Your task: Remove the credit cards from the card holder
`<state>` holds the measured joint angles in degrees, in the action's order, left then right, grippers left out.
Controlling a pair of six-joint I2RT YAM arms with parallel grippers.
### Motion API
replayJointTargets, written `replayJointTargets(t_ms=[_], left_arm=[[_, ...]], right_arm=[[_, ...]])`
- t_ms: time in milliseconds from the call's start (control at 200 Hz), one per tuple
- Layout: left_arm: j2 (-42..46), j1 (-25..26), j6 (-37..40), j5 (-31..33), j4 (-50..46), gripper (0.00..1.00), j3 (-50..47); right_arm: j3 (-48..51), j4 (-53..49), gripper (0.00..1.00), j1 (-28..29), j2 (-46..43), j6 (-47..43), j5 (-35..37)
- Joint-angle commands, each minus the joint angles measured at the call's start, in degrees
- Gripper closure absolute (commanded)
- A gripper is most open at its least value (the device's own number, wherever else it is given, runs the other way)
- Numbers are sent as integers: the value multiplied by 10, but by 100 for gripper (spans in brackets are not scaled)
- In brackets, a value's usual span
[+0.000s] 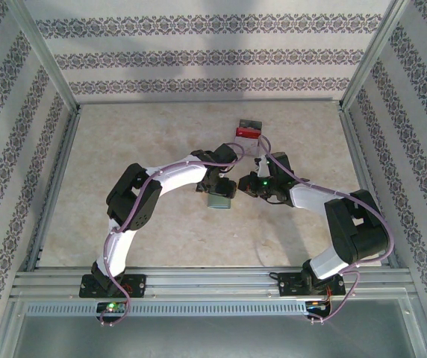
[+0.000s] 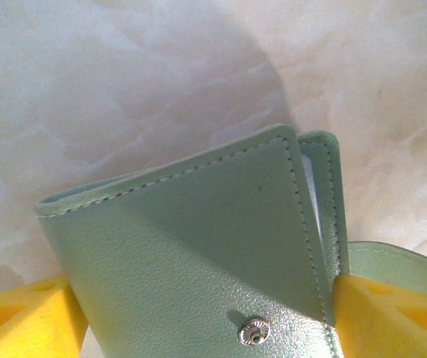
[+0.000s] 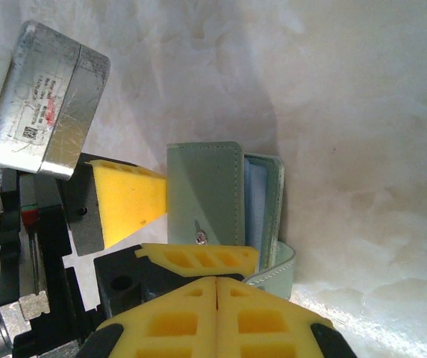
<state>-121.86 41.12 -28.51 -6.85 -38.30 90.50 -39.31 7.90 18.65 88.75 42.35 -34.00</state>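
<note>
1. Yellow pads of the left tool sit closest to us. They are spread wide and clamped on opposite edges of the card holder, which fills the gap between them.
2. We see the card holder folded almost flat, with its grey-green outside facing the left wrist camera. A silver snap stud sits low on that panel, between the pads.
3. From the right wrist, a narrow gap between the two panels shows the blue-grey lining. The closing strap is unfastened and curls towards the right tool.
4. The right tool is closed completely, its pads pressed together and gripping nothing that we can see. Its tips are just beside the card holder and one pad of the left tool.
5. From above, both tools meet over the middle of the worktop, and the card holder is under the left tool's tip.
6. A red and grey stack lies beyond both tools, well apart from the card holder.
</note>
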Motion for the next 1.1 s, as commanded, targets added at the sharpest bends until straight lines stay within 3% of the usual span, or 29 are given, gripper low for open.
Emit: replayJointTargets(t_ms=[0,809,1099], left_arm=[[-10,-6,-8,-23,-1,17,-16],[8,-9,-17,-28,11,18,-23],[0,-10,-3,-11,-6,14,-21]], right_arm=[[10,18,100,9,-6,12,-14],[-11,-83,99,12,63,-53,76],[-32,-162,98,15,81,-78,121]])
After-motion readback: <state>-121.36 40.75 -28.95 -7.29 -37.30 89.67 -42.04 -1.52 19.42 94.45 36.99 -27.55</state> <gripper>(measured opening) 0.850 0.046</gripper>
